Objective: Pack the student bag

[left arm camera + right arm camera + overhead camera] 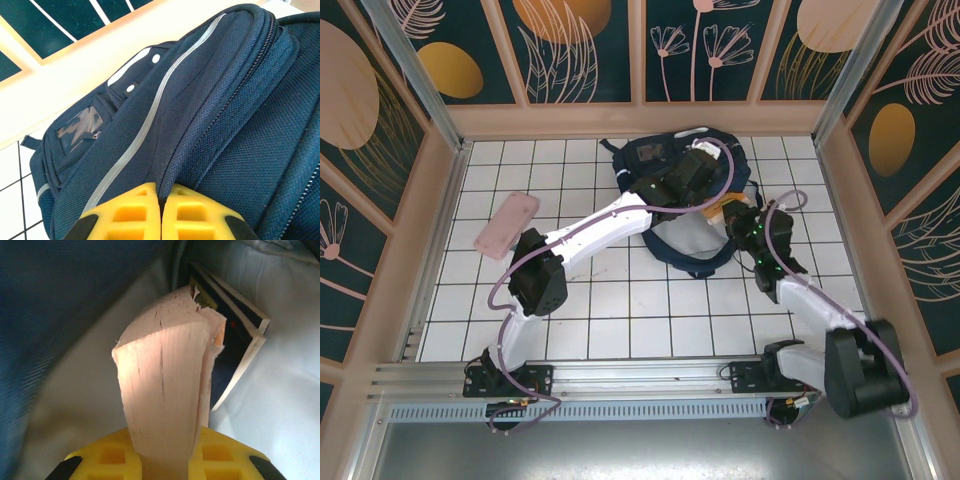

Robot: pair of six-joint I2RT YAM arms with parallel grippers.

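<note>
The student bag (655, 160), a navy backpack with a pale reflective stripe, lies at the back middle of the tiled table. My left gripper (161, 200) is shut on a ridge of the student bag's (200, 100) fabric beside a zipper; from above, the left gripper (705, 165) sits on top of the bag. My right gripper (167, 450) is shut on a thick book (165, 365), page edges toward the camera, with a sliver of orange cover. That book points into the bag's pale lining (285, 400). In the top view, the right gripper (735, 212) is at the bag's open mouth.
Two thin navy booklets (235, 335) stand inside the bag just beyond the held book. A pink pencil case (507, 224) lies on the tiles at the left. Wooden walls (640, 118) enclose the table on three sides.
</note>
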